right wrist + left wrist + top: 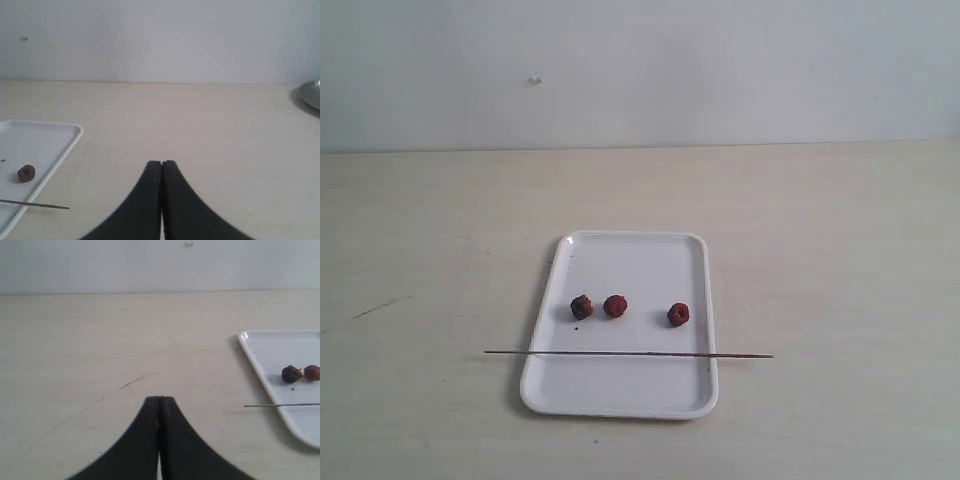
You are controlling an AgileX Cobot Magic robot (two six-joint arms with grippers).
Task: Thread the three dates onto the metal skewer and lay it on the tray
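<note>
A white tray [620, 395] lies mid-table in the exterior view. Three dates rest loose on it: a darker one [581, 308], a red-brown one [615, 306] beside it, and a third [678, 315] further right. The metal skewer [628, 354] lies bare across the tray's front part, both ends overhanging the rims. Neither arm shows in the exterior view. My left gripper [160, 399] is shut and empty over bare table, left of the tray [260, 365], with the dark date [291, 374] and skewer end [280, 404] in sight. My right gripper [161, 163] is shut and empty, right of the tray [65, 150].
The pale wooden table [820, 250] runs back to a plain white wall. A grey metal dish edge [311, 94] shows at the far right in the right wrist view. A thin dark scratch [135, 381] marks the table ahead of the left gripper.
</note>
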